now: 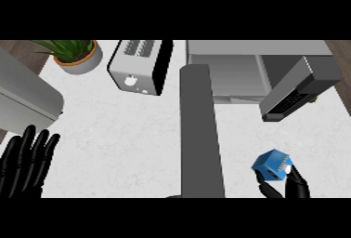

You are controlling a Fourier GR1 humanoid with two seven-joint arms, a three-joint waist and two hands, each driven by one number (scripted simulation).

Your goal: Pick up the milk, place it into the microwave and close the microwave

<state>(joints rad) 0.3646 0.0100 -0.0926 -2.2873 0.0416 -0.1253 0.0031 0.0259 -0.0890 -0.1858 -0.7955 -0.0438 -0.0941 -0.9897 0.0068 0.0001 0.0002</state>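
Head view shows one white speckled tabletop [130,135] with one grey microwave [237,69], door open, one toaster [140,65], one potted plant [75,55]. Right hand [291,185] pinches one blue milk carton [273,165]; left hand [26,162] rests spread.

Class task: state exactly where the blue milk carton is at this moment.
In the head view's lower right, the milk carton sits in the right hand, below the open microwave.

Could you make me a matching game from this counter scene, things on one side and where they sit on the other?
Things:
1. plant
2. toaster
3. milk
4. microwave

Places:
A. held in the right hand
B. far right, door open
C. far left corner
D. between plant and microwave

Pairs: 1-C, 2-D, 3-A, 4-B
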